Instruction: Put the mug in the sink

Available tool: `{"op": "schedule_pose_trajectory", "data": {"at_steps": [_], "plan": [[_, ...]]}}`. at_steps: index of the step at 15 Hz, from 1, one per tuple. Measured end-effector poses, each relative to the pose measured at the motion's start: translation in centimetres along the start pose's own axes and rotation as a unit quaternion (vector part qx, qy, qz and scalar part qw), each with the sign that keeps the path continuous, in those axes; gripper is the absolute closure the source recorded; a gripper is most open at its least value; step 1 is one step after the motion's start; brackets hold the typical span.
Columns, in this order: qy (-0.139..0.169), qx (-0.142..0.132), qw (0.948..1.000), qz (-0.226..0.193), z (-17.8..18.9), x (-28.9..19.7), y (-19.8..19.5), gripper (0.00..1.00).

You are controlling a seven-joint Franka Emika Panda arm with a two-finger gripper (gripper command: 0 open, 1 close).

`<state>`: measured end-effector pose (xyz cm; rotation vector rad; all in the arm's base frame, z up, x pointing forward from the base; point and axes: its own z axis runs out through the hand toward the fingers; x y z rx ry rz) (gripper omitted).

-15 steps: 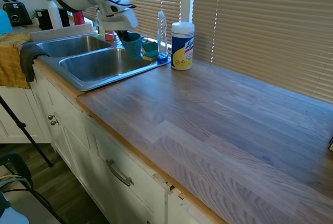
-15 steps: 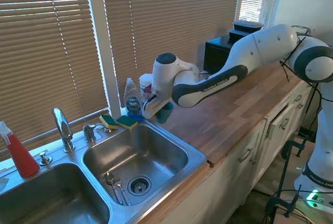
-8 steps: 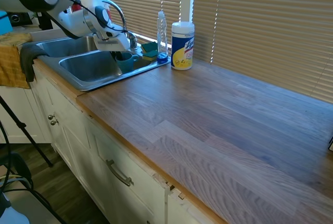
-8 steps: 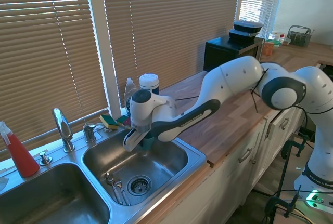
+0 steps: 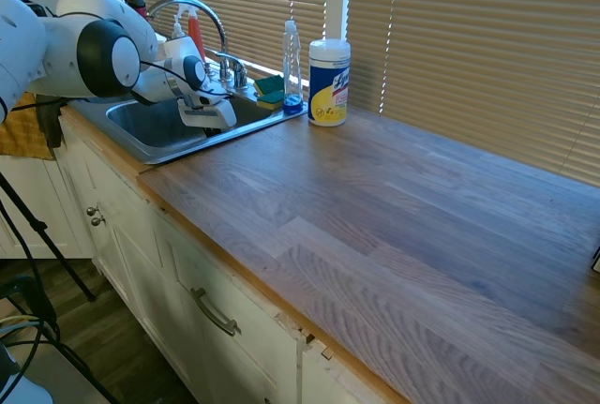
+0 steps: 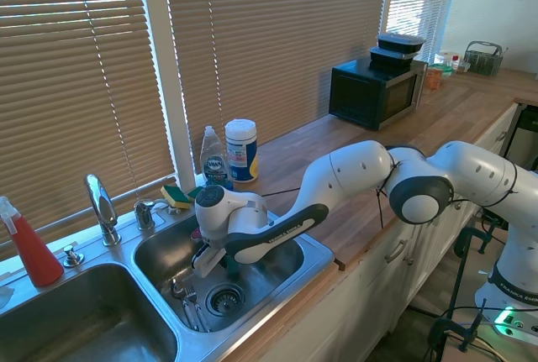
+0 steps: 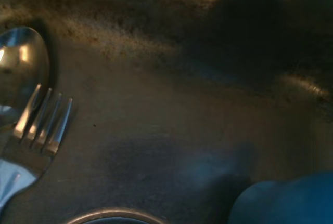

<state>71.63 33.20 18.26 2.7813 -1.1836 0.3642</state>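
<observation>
My gripper reaches down into the right basin of the stainless steel sink, just above its floor and beside the drain. It is shut on the teal-blue mug, which shows as a blue shape in the wrist view. The gripper's body hides nearly all of the mug in the second exterior view. From the first exterior view, the gripper dips below the sink rim and the mug is hidden.
A fork and spoon lie on the basin floor by the drain. The faucet, sponges, dish soap bottle and wipes canister stand behind the sink. A red spray bottle stands far left.
The arm has swung from beside the soap bottle over the right basin and lowered the mug down into it, close to the basin floor.
</observation>
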Motion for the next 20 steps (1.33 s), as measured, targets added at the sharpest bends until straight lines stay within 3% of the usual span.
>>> {"op": "schedule_pose_trajectory", "data": {"at_steps": [12, 15, 20], "plan": [[-0.013, -0.005, 0.9999, 0.010, 1.2, 1.5, -0.1, 0.00], [-0.008, 0.012, 0.9999, 0.007, -1.7, 2.2, -0.6, 0.00], [0.000, 0.033, 0.9994, 0.009, -10.0, 3.8, -0.1, 0.00]]}}
